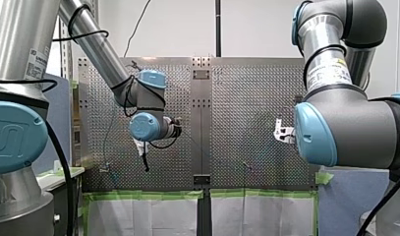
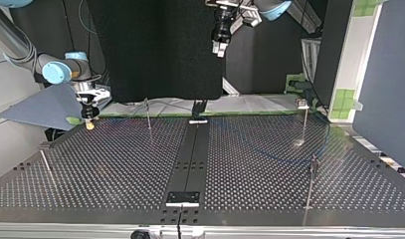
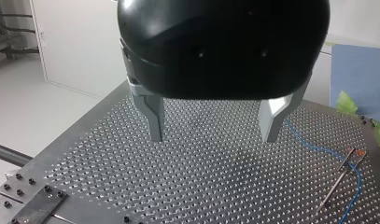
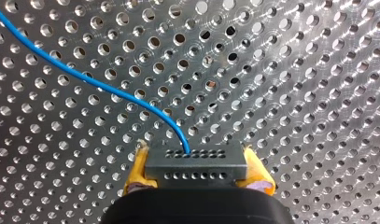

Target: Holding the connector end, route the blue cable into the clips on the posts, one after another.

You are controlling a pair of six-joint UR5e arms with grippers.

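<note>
Right gripper (image 4: 195, 173) clamped on the connector (image 4: 195, 161); left gripper (image 3: 213, 135) wide open.
Your right side pinches the grey connector between its yellow pads (image 4: 137, 170), close in front of the upright panel; the blue cable (image 4: 85, 74) leaves the connector's face and runs off across the holes. Left fingers (image 3: 155, 121) are spread wide, touching nothing, in front of the panel, with the cable passing a thin post (image 3: 339, 182) beside them.

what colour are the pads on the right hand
Yellow pads, best seen in the right wrist view.
</note>
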